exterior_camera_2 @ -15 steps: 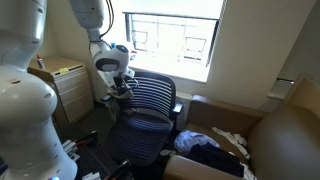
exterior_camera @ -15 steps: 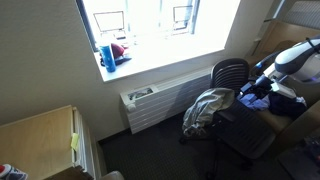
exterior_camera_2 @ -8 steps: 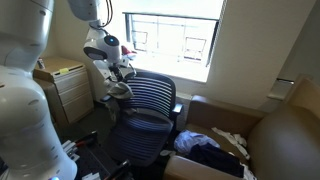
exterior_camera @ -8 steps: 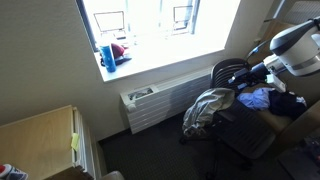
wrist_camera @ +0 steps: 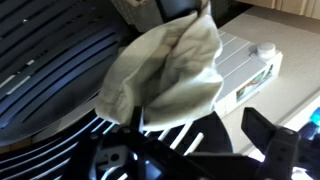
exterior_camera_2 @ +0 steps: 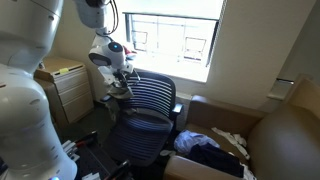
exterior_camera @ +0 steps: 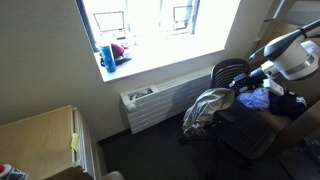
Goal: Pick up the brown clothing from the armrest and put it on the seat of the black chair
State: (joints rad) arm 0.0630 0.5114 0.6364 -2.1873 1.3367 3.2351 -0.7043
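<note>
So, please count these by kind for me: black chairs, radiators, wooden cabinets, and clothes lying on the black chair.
Black chair: 1
Brown clothing on its armrest: 1
Radiator: 1
Wooden cabinet: 1
Total: 4

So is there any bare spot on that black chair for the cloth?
The seat looks bare, bordered by the ribbed backrest. It is crowded at the backrest's edge, where the cloth hangs, and in the box of dark clothes beside it.
</note>
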